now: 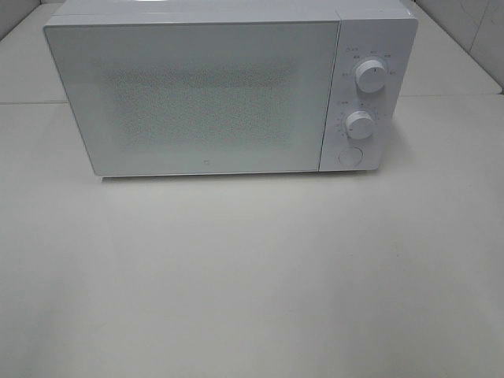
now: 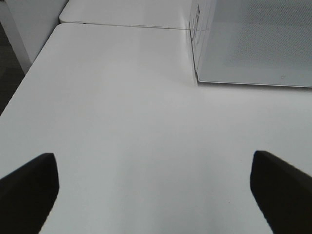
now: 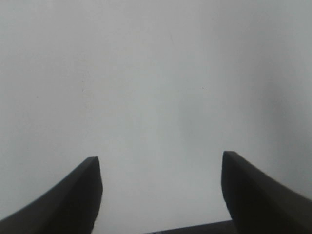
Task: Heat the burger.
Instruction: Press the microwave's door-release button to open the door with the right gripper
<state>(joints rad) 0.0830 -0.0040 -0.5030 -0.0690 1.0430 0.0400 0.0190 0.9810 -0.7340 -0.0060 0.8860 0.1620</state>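
1. On the white table (image 1: 252,283), toward its far side, stands the white microwave (image 1: 228,87) with its door (image 1: 189,98) shut. Only the high camera takes in the whole front: the upper knob (image 1: 370,75), the lower knob (image 1: 360,125) and a round button (image 1: 350,156) beneath them.
2. The left wrist camera adds what the high one lacks. It shows the left gripper (image 2: 152,156) with its two dark fingers (image 2: 29,185) spread wide and only bare tabletop between them, well short of the oven. It also shows the oven's side wall with a label (image 2: 195,24), and a seam where a second tabletop (image 2: 122,12) meets this one.
3. The right wrist camera shows the right gripper (image 3: 160,156), parted and holding nothing, over a plain white surface. With no landmark there, I cannot tell where it hangs.
4. Neither gripper nor arm appears in the high view.
5. The door panel is frosted with a dotted mesh, and nothing behind it can be made out. I cannot tell where the burger is. The marks around the knobs and the print on the label are too small to read. All four fingers are cut off by the frame edges, and the oven is cropped in the left wrist view.
6. The microwave's long axis runs left to right across the high view. Its door faces forward toward that camera, and the control panel sits at its right end.
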